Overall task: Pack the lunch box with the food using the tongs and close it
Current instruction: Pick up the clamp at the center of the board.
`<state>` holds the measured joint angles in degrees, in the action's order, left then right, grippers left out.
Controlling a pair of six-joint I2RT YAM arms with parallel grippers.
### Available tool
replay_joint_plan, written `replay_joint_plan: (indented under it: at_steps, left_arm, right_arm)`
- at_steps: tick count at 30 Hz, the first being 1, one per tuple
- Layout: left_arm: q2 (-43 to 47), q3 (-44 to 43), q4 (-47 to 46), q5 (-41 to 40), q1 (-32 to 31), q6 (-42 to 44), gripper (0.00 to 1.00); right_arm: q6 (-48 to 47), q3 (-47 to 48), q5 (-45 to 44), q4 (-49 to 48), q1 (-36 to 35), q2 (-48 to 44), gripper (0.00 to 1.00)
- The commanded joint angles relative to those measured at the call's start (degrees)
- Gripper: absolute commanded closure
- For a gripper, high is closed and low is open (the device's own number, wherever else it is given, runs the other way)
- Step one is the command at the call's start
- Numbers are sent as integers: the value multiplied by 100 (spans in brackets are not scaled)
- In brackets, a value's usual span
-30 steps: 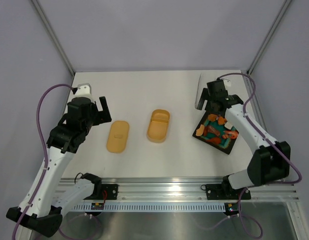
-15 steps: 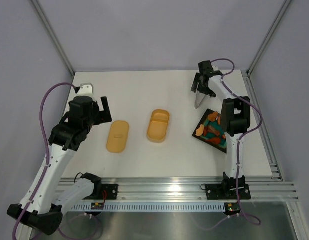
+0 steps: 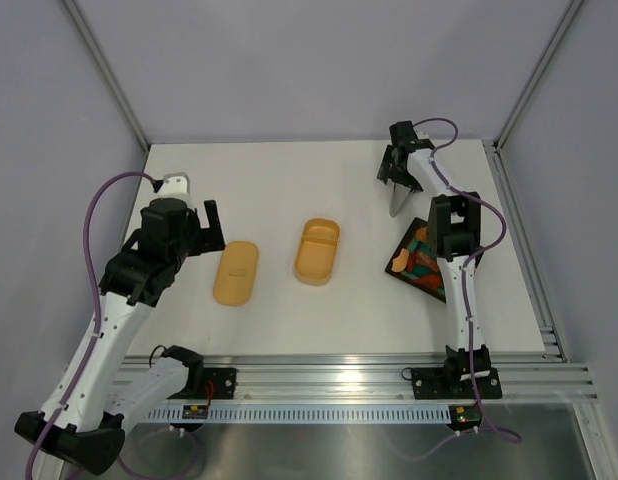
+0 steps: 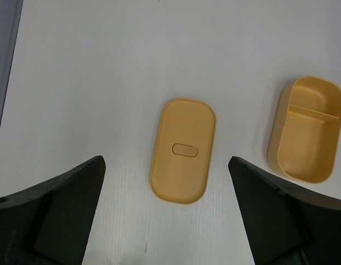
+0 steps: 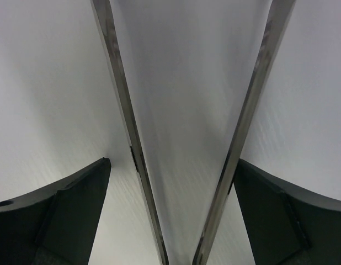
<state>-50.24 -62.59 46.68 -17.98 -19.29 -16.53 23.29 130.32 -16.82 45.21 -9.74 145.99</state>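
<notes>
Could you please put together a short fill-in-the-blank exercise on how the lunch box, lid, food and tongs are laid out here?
1. In the top view, the lid lies flat on the table to the ___ of the lunch box.
2. The food sits on the black tray, so the lunch box is ___.
3. The right gripper straddles the tongs with its jaws ___.
Missing words: left; empty; open.
</notes>
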Motion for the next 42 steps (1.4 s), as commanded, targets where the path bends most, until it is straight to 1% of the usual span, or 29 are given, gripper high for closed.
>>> replay_joint_plan:
  at_steps: [1,5,8,12,13,15,16,18,19,20,21,23,24,25,26,27,28,29,30,31,32,33,34,36,37,39,42]
  left_arm:
    - [49,27,-247,101,22,-25,1]
    - [32,71,-264,66,22,1,1]
    - [23,115,-299,40,13,19,1]
    - [-4,133,-299,22,13,10,1]
    - [5,133,-291,22,13,10,1]
    - [23,141,-282,31,13,10,1]
    - [49,142,-273,31,22,10,1]
    - [58,133,-264,22,22,10,1]
    - [58,133,-264,31,22,1,1]
    - [67,115,-264,57,13,1,1]
    - [67,106,-247,57,22,19,1]
    - [93,63,-212,-4,13,27,1]
    - [111,54,-194,-21,22,19,1]
    - [119,45,-177,-22,22,19,1]
    - [137,27,-159,-30,22,1,1]
    - [189,45,-150,-30,13,-42,1]
    - [216,62,-150,-39,22,-60,1]
    - [242,80,-176,-22,13,-78,1]
    - [269,132,-176,-13,13,-87,1]
    - [278,141,-176,-13,22,-104,1]
    - [278,150,-185,39,13,-104,1]
    - [260,142,-185,66,22,-104,1]
    - [243,133,-176,101,13,-104,1]
    - [208,106,-176,224,13,-113,1]
    - [190,115,-185,251,22,-122,1]
    - [181,141,-194,286,22,-183,1]
    - [172,212,-211,295,13,-245,1]
  right_arm:
    - [158,598,-242,251,-37,315,0]
    - [290,609,-348,234,-46,430,3]
    - [325,626,-261,251,-72,482,9]
    - [308,495,-278,234,-142,422,26]
    - [317,398,-261,216,-151,395,39]
    - [308,310,-138,164,-160,246,50]
    - [290,179,-111,137,-169,80,61]
    - [247,-32,47,67,-186,-140,68]
    - [177,-94,125,32,-186,-402,73]
    - [106,-138,326,40,-178,-527,74]
    - [-7,-191,424,93,-178,-806,77]
    - [-105,-296,626,268,-186,-1159,79]
    - [-184,-567,723,295,-178,-1378,79]
    - [-228,-761,811,313,-186,-1894,80]
    - [-263,-971,1029,304,-178,-2169,80]
    - [-342,-1461,1206,304,-178,-2494,79]
    - [-386,-1735,1346,313,-178,-3088,79]
    - [-421,-1982,1644,374,-178,-3382,79]
    - [-448,-2498,1838,453,-178,-3680,79]
    - [-474,-2781,2014,532,-178,-4258,78]
    - [-474,-3063,2051,663,-178,-4542,78]
    - [-457,-3631,2060,725,-186,-4849,78]
    - [-448,-3915,2051,769,-178,-5435,78]
    - [-352,-4521,2007,1024,-186,-5957,77]
    - [-308,-4672,2033,1129,-178,-6395,77]
    - [-185,-5041,2138,1481,-186,-6958,75]
    - [-18,-5376,2218,1894,-186,-7522,73]
